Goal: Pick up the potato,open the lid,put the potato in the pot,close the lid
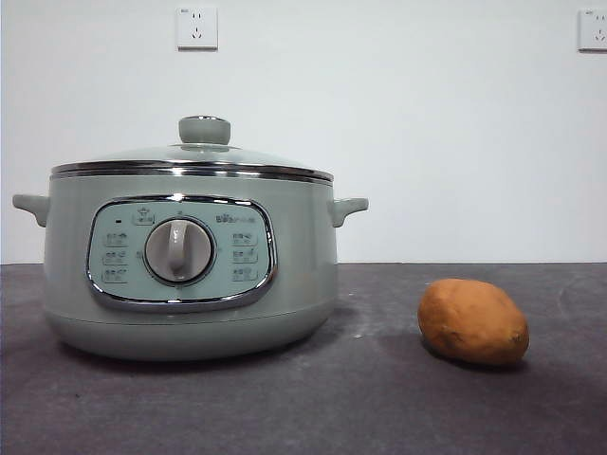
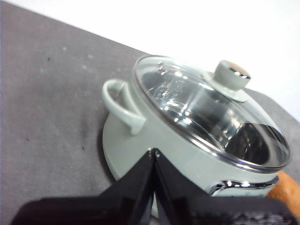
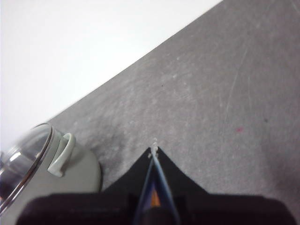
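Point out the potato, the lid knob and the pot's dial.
potato (image 1: 472,321), front view, middle of its skin.
lid knob (image 1: 204,129), front view, side of the knob.
dial (image 1: 178,251), front view, centre of the pot's control dial.

The pot's (image 1: 190,275) control panel (image 1: 180,252) bears small print too blurred to read.

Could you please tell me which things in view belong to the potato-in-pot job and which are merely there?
Belong to the job:
potato, on the table right of the pot
lid, closed on the pot
pot

Merely there:
wall sockets
dark table
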`<action>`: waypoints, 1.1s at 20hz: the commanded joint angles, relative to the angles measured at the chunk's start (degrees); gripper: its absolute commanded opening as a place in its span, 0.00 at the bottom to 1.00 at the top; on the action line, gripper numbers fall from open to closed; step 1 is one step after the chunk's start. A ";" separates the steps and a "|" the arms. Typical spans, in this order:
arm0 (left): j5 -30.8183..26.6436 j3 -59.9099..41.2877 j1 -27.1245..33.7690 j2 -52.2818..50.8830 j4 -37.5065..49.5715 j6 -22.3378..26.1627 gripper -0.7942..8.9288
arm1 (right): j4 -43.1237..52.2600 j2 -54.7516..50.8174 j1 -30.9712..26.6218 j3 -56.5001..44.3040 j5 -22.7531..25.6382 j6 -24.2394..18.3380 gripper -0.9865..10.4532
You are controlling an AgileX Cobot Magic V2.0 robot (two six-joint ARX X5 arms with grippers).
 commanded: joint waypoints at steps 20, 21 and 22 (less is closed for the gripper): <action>6.62 34.27 0.07 33.14 -20.74 17.57 0.08 | -23.15 40.68 -0.09 39.52 -18.45 -24.17 0.09; 7.06 35.30 0.07 34.56 -21.68 17.81 0.08 | -23.50 41.53 -0.09 39.89 -18.62 -24.30 0.09; 7.43 36.79 0.07 37.11 -22.93 18.53 0.08 | -23.93 42.75 -0.09 40.17 -18.91 -24.30 0.09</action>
